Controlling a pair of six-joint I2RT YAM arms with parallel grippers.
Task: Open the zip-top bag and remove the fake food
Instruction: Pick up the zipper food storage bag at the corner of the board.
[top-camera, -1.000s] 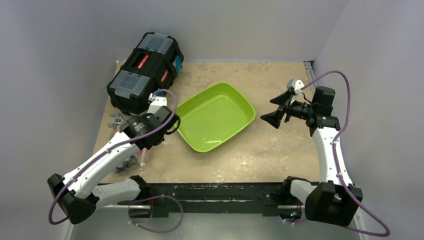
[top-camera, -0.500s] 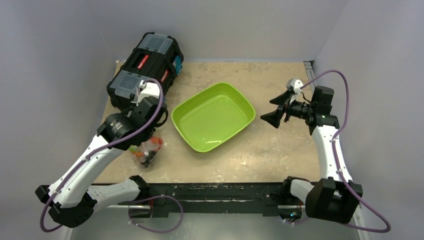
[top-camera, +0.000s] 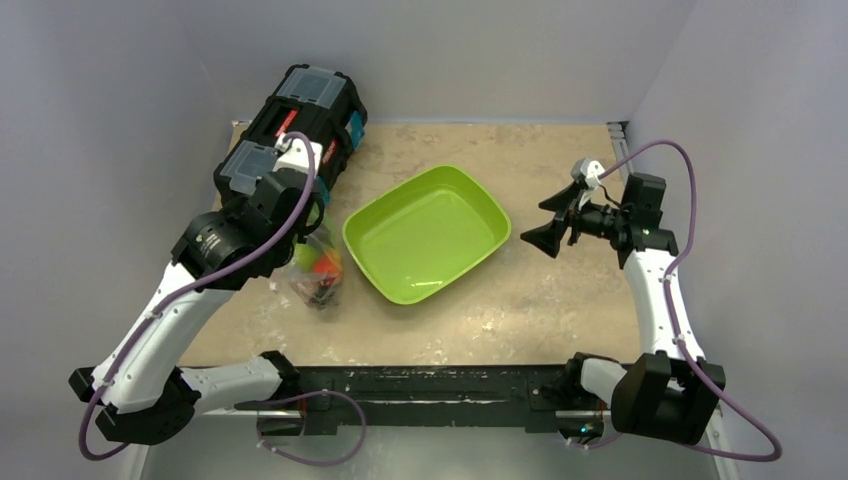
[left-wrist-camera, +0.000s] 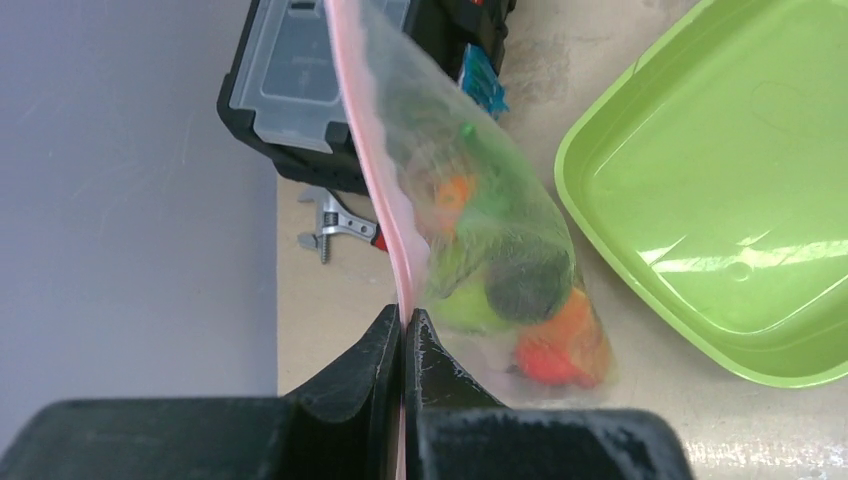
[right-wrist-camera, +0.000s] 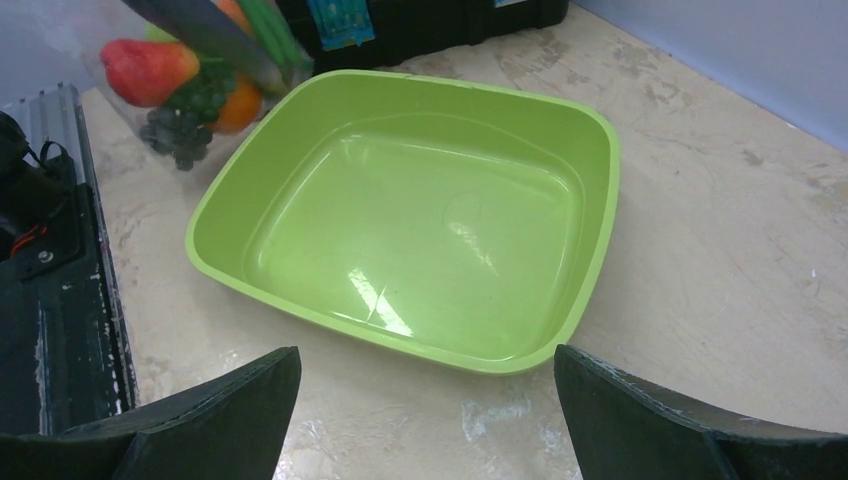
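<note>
My left gripper (left-wrist-camera: 403, 320) is shut on the pale pink zip strip (left-wrist-camera: 365, 150) of the clear zip-top bag (top-camera: 320, 272). The bag hangs from the strip just left of the lime-green tray (top-camera: 430, 235), and I cannot tell whether it touches the table. The fake food (left-wrist-camera: 500, 290) sits bunched in the bag's lower end: green, orange, red and dark purple pieces. The bag also shows at the top left of the right wrist view (right-wrist-camera: 190, 80). My right gripper (top-camera: 548, 235) is open and empty, held above the table right of the tray, facing it (right-wrist-camera: 425, 352).
A black toolbox (top-camera: 290, 140) with clear lids stands at the back left, close behind the left wrist. A red-handled wrench (left-wrist-camera: 335, 220) lies on the table beside it. The tray (right-wrist-camera: 420, 230) holds nothing. Grey walls close in left, back and right.
My left gripper has risen with the bag, with little sideways movement. The right arm has barely moved.
</note>
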